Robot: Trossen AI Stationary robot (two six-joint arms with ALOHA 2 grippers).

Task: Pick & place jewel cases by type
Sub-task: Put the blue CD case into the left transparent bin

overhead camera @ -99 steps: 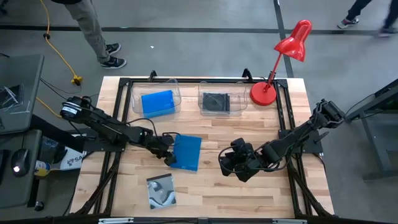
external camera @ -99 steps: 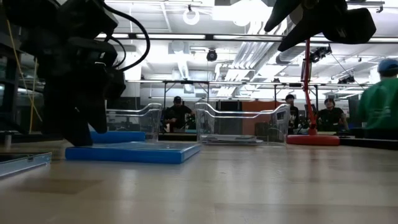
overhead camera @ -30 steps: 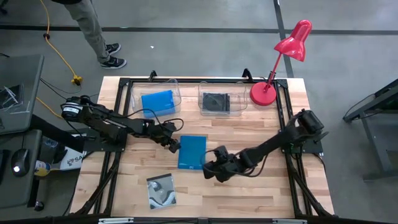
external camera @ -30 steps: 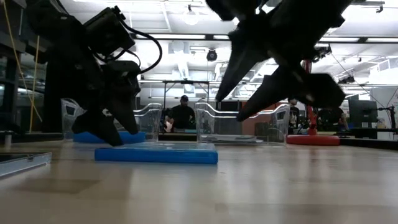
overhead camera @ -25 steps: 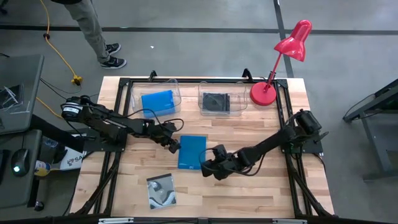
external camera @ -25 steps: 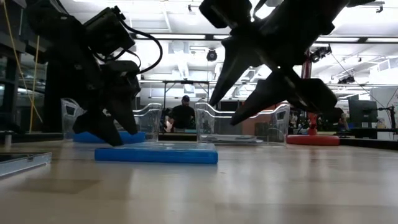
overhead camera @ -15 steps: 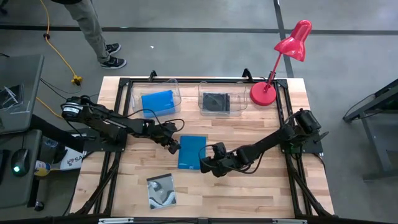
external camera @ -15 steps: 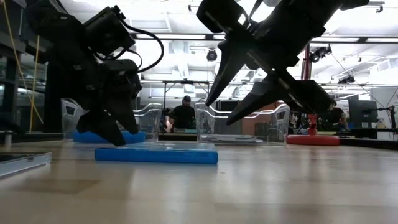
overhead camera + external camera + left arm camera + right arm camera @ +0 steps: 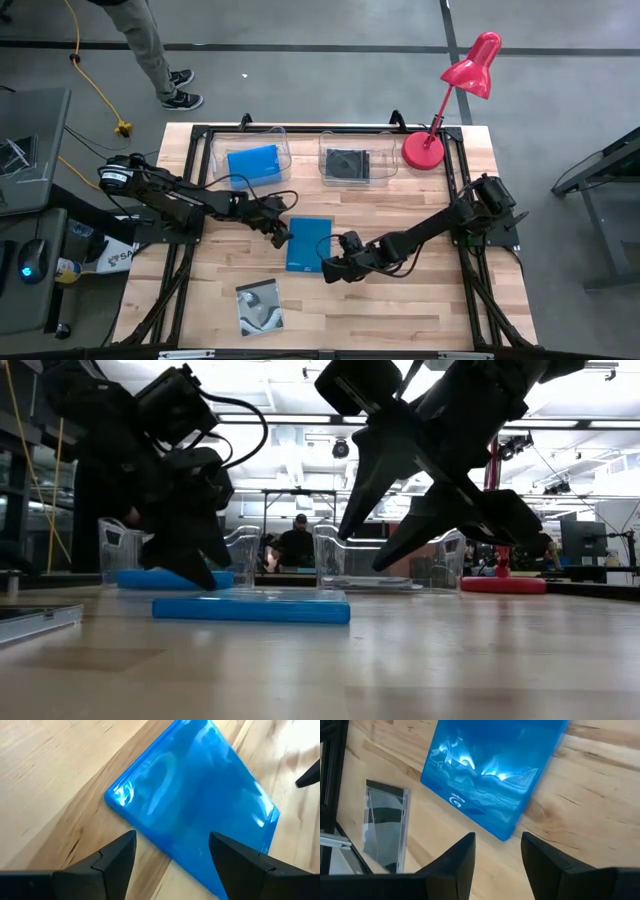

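At the centre of the high view, the left gripper and right gripper flank a blue jewel case, both with fingers spread and holding nothing. The case lies flat, its long axis running roughly top to bottom.

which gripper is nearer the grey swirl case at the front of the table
The left gripper, slightly. It sits at the left edge of the blue case, above the swirl case. The right gripper sits at the blue case's right edge, farther to the side.
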